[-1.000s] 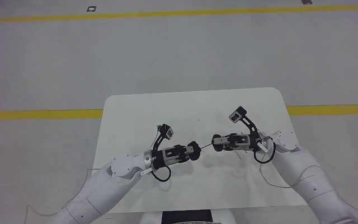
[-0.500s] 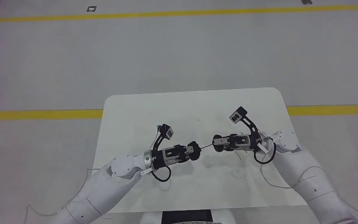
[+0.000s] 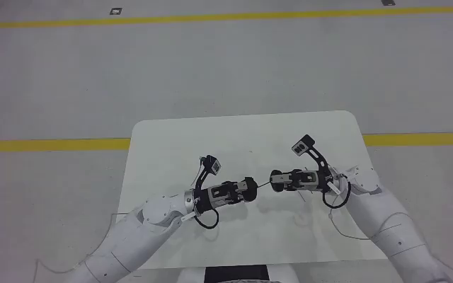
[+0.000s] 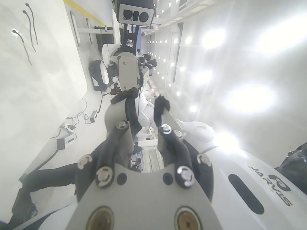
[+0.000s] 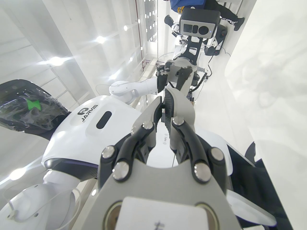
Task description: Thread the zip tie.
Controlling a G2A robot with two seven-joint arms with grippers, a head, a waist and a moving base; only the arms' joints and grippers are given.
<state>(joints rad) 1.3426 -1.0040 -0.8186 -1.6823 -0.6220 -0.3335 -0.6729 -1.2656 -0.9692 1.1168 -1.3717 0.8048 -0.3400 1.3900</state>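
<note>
A thin dark zip tie spans the short gap between my two grippers, held above the white table. My right gripper faces left and, in the right wrist view, is shut on the tie's end. My left gripper faces it from the left. In the left wrist view its fingers stand apart, with the thin strip running between them. The right gripper's dark tips sit just past the left fingertips.
Several loose dark zip ties lie on the table below the grippers. The table's far half is bare white. Cables and small boxes lie on the floor past the table's edge.
Both grippers have drifted slightly to the right. The zip tie still spans the gap between them.
</note>
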